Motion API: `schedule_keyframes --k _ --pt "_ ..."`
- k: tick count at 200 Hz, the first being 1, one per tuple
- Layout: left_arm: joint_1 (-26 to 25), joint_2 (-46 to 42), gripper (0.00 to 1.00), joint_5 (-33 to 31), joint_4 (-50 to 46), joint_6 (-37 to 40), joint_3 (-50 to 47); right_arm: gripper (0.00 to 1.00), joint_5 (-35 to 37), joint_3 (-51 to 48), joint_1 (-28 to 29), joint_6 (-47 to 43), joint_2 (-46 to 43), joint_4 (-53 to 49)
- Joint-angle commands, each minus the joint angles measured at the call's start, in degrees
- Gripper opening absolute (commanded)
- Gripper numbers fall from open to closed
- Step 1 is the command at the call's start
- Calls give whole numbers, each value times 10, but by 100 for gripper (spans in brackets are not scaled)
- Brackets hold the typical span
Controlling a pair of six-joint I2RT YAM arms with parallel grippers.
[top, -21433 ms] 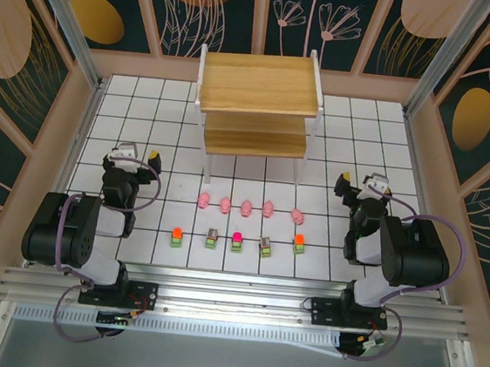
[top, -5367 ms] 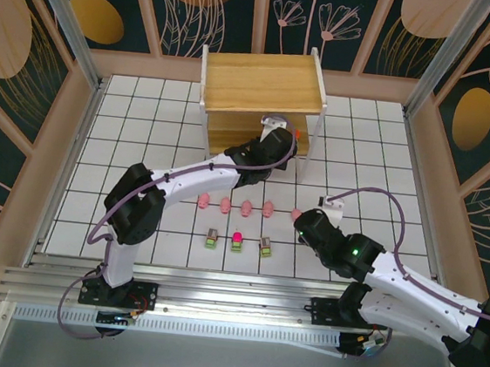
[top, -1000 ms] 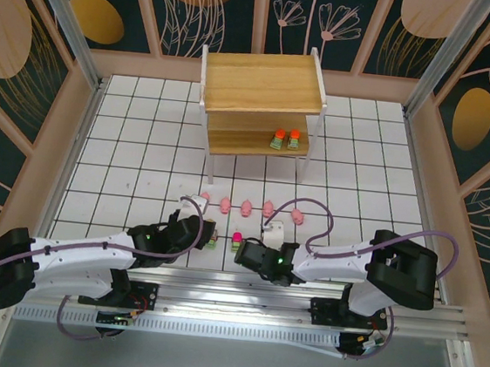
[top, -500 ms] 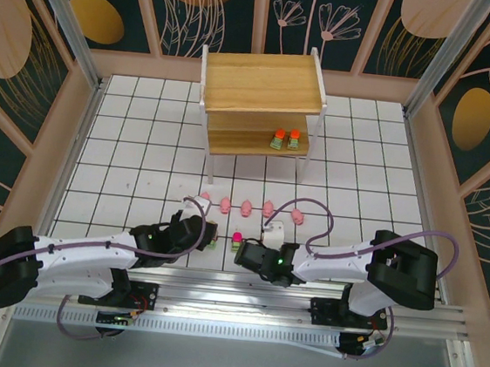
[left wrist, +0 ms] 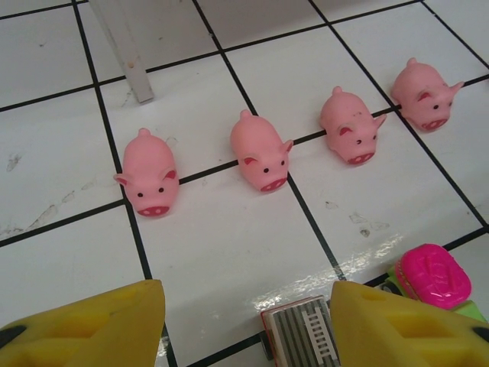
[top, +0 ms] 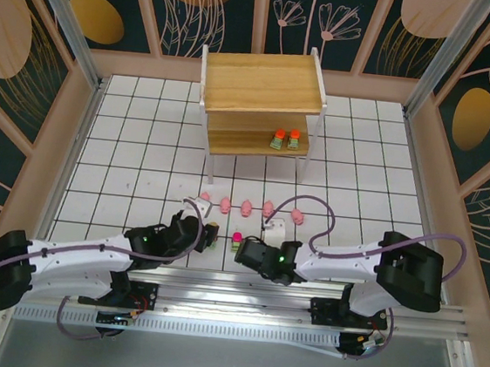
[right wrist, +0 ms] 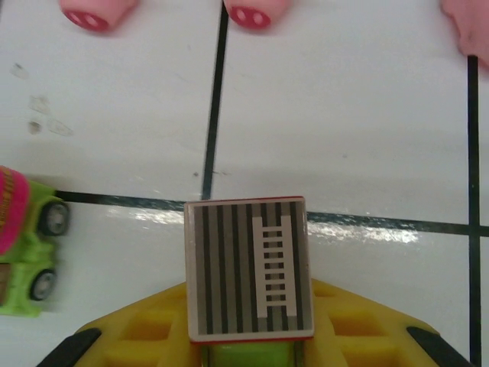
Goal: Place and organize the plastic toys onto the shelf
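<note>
Plastic toys (top: 246,208) on bench (top: 127,136): striped block (right wrist: 250,267) clenched by right fingers (right wrist: 153,329); left fingers (left wrist: 374,321) released around second striped block (left wrist: 294,330), before pigs (left wrist: 260,160).

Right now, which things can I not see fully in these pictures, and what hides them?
Left wrist view: the bottom edge cuts off the grey-striped blocky plastic toy between the yellow left fingers.
Right wrist view: the left edge cuts the pink-topped green plastic car, the top edge three pink plastic pigs; the right fingers hide the sides of the second striped toy between them.
</note>
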Motion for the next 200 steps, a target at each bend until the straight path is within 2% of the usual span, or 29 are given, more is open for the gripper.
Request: schedule_keyframes --k 1,67,118,200 --pt "-2 -15 60 10 20 17 -10 17 36 26 -6 -13 -18 -38" --pt "-2 -40 62 14 37 31 -23 16 46 67 -45 -66 -55 -59" --pt "-2 -40 62 17 49 40 -26 16 42 106 -110 -142 -77 -46" --pt "-2 -60 63 15 54 49 -33 16 31 209 -193 -268 -41 -13"
